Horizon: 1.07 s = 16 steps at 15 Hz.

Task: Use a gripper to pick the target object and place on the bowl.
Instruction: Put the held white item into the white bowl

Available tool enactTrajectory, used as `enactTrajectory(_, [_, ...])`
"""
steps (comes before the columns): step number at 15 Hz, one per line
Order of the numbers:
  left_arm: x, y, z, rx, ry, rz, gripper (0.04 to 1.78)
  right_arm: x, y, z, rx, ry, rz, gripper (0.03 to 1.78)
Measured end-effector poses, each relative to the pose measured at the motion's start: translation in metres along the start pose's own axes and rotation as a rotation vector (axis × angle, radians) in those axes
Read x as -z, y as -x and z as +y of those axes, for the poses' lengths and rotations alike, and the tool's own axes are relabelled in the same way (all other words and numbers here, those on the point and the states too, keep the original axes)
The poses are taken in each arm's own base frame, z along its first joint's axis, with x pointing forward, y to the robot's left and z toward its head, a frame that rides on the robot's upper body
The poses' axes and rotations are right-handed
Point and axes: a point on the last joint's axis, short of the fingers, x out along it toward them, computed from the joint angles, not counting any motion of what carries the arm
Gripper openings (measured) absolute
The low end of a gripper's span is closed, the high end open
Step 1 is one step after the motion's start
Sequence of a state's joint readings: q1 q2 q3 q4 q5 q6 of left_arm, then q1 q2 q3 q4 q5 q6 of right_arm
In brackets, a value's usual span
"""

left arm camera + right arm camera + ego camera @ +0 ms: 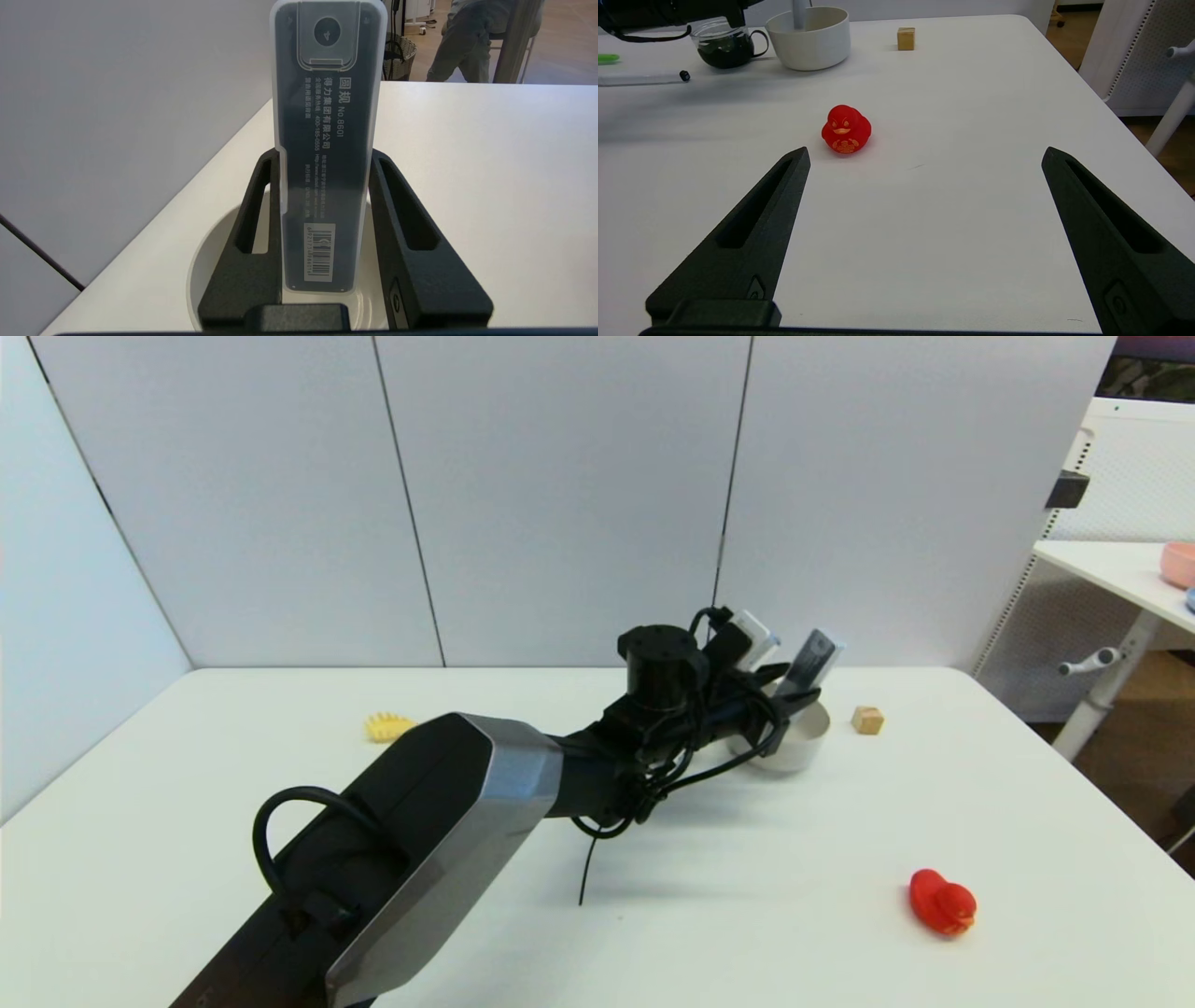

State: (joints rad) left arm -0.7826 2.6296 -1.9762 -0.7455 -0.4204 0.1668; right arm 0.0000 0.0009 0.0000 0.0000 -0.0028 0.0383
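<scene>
My left gripper [794,695] reaches over the off-white bowl [799,747] at the back of the table. It is shut on the dark grey case [814,658], which stands tilted, its upper end sticking up above the bowl. In the left wrist view the black fingers [252,224] press on both long edges of the case [322,93], and its barcode end hangs inside the bowl [210,261]. My right gripper [925,151] is open and empty, low over the table near the front right. It does not show in the head view.
A red rubber duck [943,903] sits front right, just beyond the right gripper [845,129]. A wooden cube [867,720] lies right of the bowl. A yellow toy [388,726] lies back left. A glass cup [726,44] and a white marker [642,78] lie left of the bowl.
</scene>
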Motion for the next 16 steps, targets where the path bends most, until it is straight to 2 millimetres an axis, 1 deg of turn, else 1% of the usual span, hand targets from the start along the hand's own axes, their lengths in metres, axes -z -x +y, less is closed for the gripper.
enactTrajectory(5, [0.008,0.001,0.004,-0.006,0.006,0.015,0.57,0.000,0.000,0.000,0.000,0.000,0.000,1.72])
enactTrajectory(8, [0.011,0.004,0.009,-0.016,-0.001,0.020,0.93,0.000,0.000,0.000,0.000,0.000,0.000,1.71])
enactTrajectory(12, [0.012,0.005,0.011,-0.021,-0.005,0.022,1.24,0.000,0.000,0.000,0.001,0.000,0.000,1.72])
enactTrajectory(14, [0.006,0.006,0.014,-0.026,-0.013,0.015,1.35,0.000,0.000,0.000,0.000,0.000,0.000,1.72])
enactTrajectory(15, [-0.001,0.008,0.016,-0.029,-0.017,0.011,1.39,0.000,0.000,0.000,0.000,0.000,0.000,1.72])
enactTrajectory(16, [-0.013,0.010,0.019,-0.034,-0.026,0.005,1.43,0.000,0.000,0.000,0.000,0.000,0.000,1.72])
